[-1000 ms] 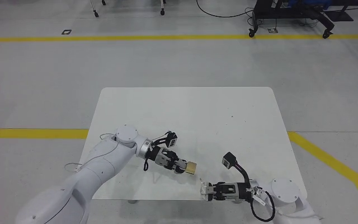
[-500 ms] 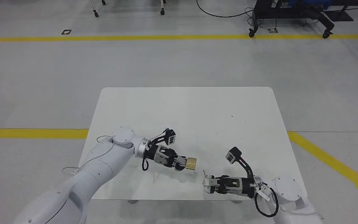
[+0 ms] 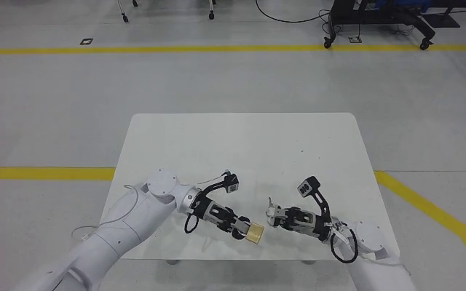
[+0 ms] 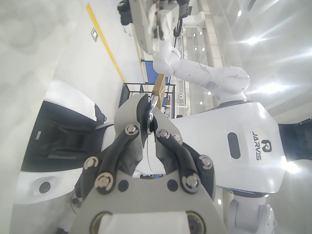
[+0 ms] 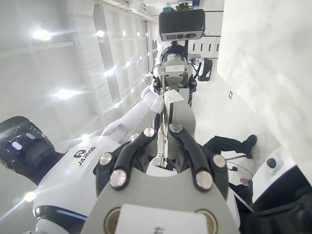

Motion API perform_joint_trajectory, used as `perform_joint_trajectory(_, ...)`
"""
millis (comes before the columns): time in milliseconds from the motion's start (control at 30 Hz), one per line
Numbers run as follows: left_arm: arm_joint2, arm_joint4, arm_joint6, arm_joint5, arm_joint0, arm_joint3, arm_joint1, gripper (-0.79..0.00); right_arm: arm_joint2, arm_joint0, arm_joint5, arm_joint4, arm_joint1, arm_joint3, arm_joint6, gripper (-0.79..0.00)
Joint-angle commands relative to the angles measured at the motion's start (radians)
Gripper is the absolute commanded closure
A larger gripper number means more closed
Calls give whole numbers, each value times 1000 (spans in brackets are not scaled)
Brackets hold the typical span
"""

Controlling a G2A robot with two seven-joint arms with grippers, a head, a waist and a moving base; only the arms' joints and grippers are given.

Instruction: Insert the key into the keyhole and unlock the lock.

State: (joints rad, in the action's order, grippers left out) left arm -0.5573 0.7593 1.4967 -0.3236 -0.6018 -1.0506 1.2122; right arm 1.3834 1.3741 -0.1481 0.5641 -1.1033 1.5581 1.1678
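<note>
Left claw (image 4: 148, 114) clamps the lock (image 4: 158, 87) by its shackle; right claw (image 3: 274, 217) pinches the key (image 5: 162, 116) nearby.

Tight spot is by the near edge of the table (image 3: 240, 138). The left gripper (image 3: 245, 230) is clamped on the lock (image 3: 255, 233) and the right gripper (image 3: 273, 217) pinches the key (image 5: 162, 120), the two facing across a narrow gap, with the lock body sitting at the left side of it. Both arms lie low along the near side, so entry from there is blocked either side of the gap. The left wrist camera (image 3: 229, 180) and right wrist camera (image 3: 309, 188) stand on stalks to the far side of the wrists — passes there are obstructed. Room to pass: bare tabletop from the grippers out to the far edge and both far corners — also straight between the two cameras.
</note>
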Motion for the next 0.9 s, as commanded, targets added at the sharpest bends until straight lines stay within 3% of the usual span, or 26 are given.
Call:
perform_joint_trajectory(0, -13, -24, -8, -8, -13, -10, -9, 0, -15, -9, 2, 0, -1, -2, 11, 0)
perform_joint_trajectory(433, -60, -62, -44, -44, -44, -23, -19, 0, -45, -14, 24, 6, 4, 5, 60, 0)
perform_joint_trajectory(867, -70, -66, -46, -45, -49, -4, -4, 0, -78, 13, 46, -21, 13, 60, 101, 0)
